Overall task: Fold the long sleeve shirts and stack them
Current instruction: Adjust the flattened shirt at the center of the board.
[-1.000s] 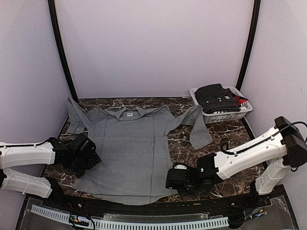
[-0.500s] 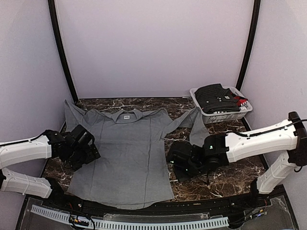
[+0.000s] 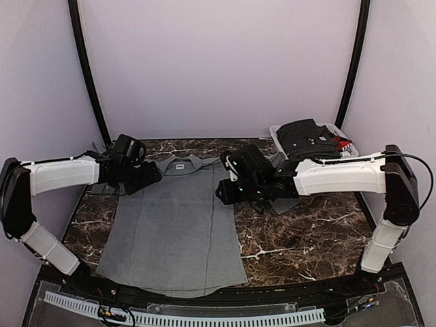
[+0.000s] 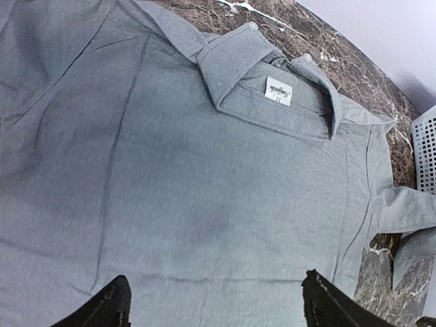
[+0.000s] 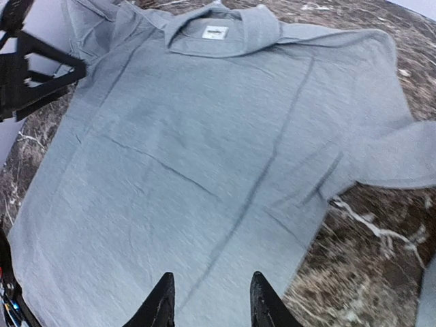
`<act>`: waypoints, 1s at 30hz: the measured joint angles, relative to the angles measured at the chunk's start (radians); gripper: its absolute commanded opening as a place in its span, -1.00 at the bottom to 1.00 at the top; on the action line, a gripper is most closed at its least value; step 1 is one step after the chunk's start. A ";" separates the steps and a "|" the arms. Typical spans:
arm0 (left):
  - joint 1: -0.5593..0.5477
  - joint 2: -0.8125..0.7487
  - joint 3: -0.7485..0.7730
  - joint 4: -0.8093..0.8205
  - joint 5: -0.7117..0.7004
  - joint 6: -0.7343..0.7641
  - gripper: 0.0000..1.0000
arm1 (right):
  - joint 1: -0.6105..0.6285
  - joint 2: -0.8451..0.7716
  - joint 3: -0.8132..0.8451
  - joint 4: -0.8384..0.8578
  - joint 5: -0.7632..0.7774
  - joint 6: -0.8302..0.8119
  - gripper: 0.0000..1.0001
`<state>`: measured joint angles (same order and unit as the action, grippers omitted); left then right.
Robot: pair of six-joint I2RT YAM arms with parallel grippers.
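A plain mid-grey collared long sleeve shirt (image 3: 174,225) lies spread flat on the marble table, collar and small white neck label (image 3: 179,164) at the far end. My left gripper (image 3: 148,174) hovers over its left shoulder, open and empty; in the left wrist view (image 4: 214,310) the fingers stand wide apart above the cloth (image 4: 204,170). My right gripper (image 3: 223,189) is over the right shoulder, open and empty, fingers apart over the cloth (image 5: 204,170) in the right wrist view (image 5: 211,306). Both sleeves are mostly hidden behind the arms.
A white laundry basket (image 3: 320,165) holding dark clothes (image 3: 306,136) stands at the back right corner. Bare marble tabletop (image 3: 306,231) lies right of the shirt. Black frame posts and pale walls close in the back and sides.
Both arms have swung from the shirt's near sides up to its shoulders at the far end. The shirt body now lies flatter and straighter.
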<state>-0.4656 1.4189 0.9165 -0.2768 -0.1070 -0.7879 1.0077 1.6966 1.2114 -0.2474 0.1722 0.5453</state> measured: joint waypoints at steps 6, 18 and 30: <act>0.085 0.298 0.201 0.127 0.075 0.076 0.27 | -0.002 0.191 0.137 0.087 -0.111 -0.054 -0.35; 0.138 0.575 0.425 0.177 0.145 0.090 0.45 | -0.001 0.275 0.132 0.121 -0.202 -0.088 -0.38; 0.149 0.688 0.493 0.233 0.184 0.031 0.61 | 0.063 0.309 0.099 0.125 -0.205 -0.130 -0.38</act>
<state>-0.3168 2.1067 1.4097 -0.0441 0.0769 -0.7567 1.0702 2.0052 1.3102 -0.1223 -0.0326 0.4156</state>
